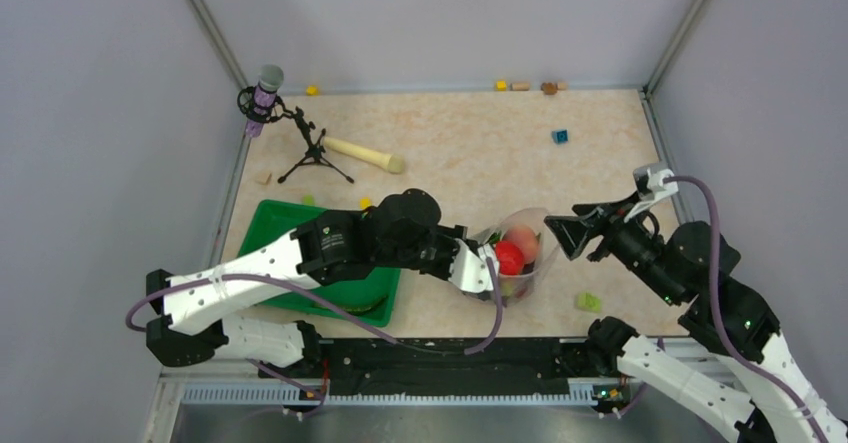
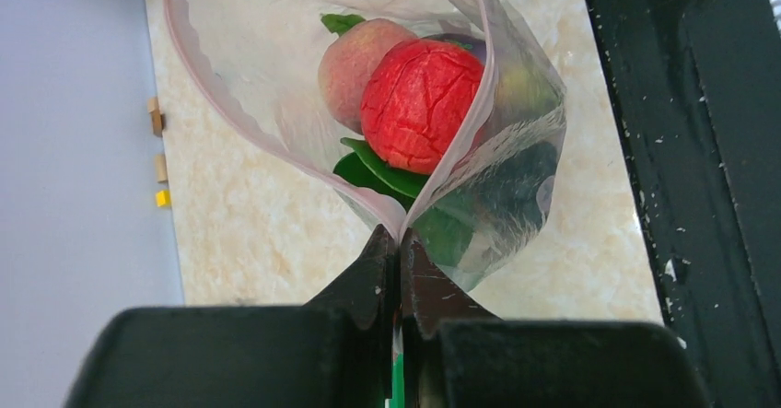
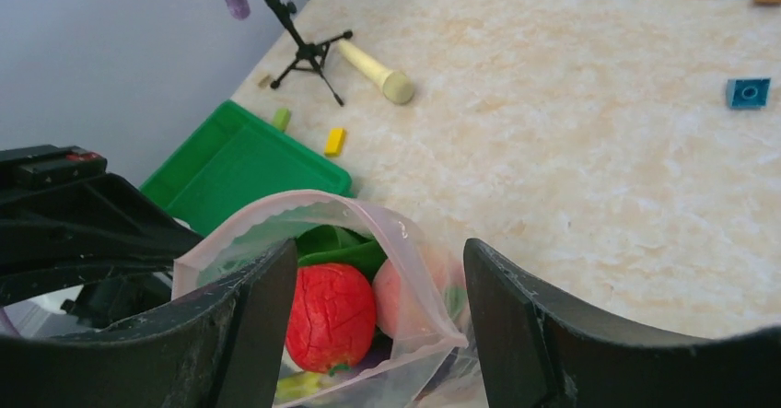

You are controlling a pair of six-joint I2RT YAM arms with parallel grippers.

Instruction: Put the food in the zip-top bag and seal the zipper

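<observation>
The zip-top bag (image 1: 522, 263) hangs with its mouth gaping between my two grippers. Inside it the food shows: a red tomato (image 2: 419, 104), a peach (image 2: 345, 58) and green leaves (image 2: 387, 173), with dark pieces lower down. My left gripper (image 2: 399, 235) is shut on the near end of the pink zipper (image 2: 230, 113), pinching both lips together. My right gripper (image 3: 379, 256) is open, and its fingers (image 3: 253, 307) stand on either side of the bag's other end (image 3: 433, 288) without gripping it.
The green tray (image 1: 262, 225) lies under my left arm. A microphone on a tripod (image 1: 300, 138) and a rolling pin (image 1: 362, 154) stand at the back left. Small blocks lie about: blue (image 1: 560, 136), green (image 1: 588, 302), yellow (image 1: 365, 203).
</observation>
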